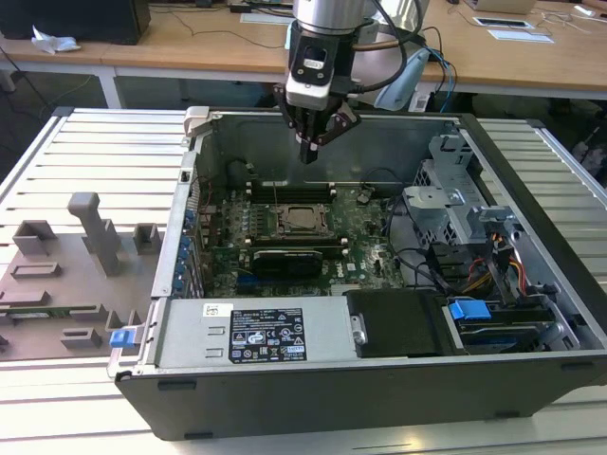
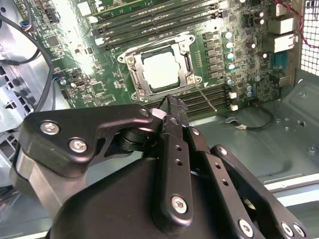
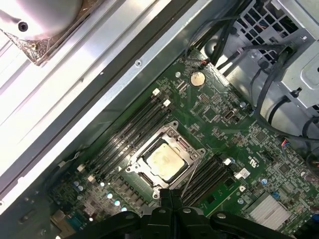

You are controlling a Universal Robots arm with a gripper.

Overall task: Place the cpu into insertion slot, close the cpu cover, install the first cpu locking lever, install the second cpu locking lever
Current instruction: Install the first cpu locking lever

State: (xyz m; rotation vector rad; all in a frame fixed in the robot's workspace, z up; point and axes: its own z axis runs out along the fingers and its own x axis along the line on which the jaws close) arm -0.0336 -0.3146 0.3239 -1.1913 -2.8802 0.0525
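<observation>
While above the cpu (image 1: 302, 220), arm (image 1: 327, 24) vertical, jaws together

So the cpu (image 2: 160, 71) is sitting flat in the insertion slot (image 2: 185, 41) in the middle of the green board, with its pale silvery top facing up. In the second wrist view, the cpu cover (image 2: 144, 84) is down over it, a silver frame around the chip. One thin wire locking lever (image 2: 207, 98) sticks out at an angle beside the socket, looks unlatched.
</observation>
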